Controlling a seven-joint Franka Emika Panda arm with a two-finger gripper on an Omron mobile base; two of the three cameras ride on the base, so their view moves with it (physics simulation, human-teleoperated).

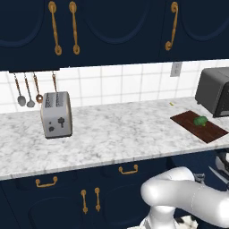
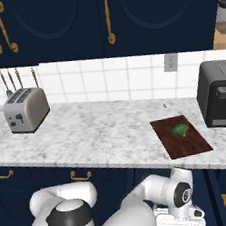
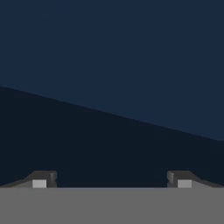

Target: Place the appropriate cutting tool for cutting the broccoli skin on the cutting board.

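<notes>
The dark reddish-brown cutting board (image 1: 211, 132) (image 2: 192, 146) lies flat on the marble counter at the right. The small green broccoli (image 1: 201, 120) (image 2: 180, 130) sits on the board's back half. Cutting tools are in the open drawer below the counter, at the right. My gripper (image 3: 112, 179) is open, its two fingertips (image 3: 41, 180) far apart with nothing between them. It hangs low, below the counter's edge, and faces a dark blue cabinet front (image 3: 113, 65). The arm is folded down in front of the lower cabinets, under the board.
A dark grey toaster oven (image 1: 217, 91) (image 2: 219, 93) stands just right of the board. A silver toaster (image 1: 56, 114) (image 2: 26, 110) stands at the counter's left, with long-handled spoons (image 1: 25, 91) hanging on the tiled wall behind it. A tiny yellow speck (image 1: 171, 103) lies behind the board.
</notes>
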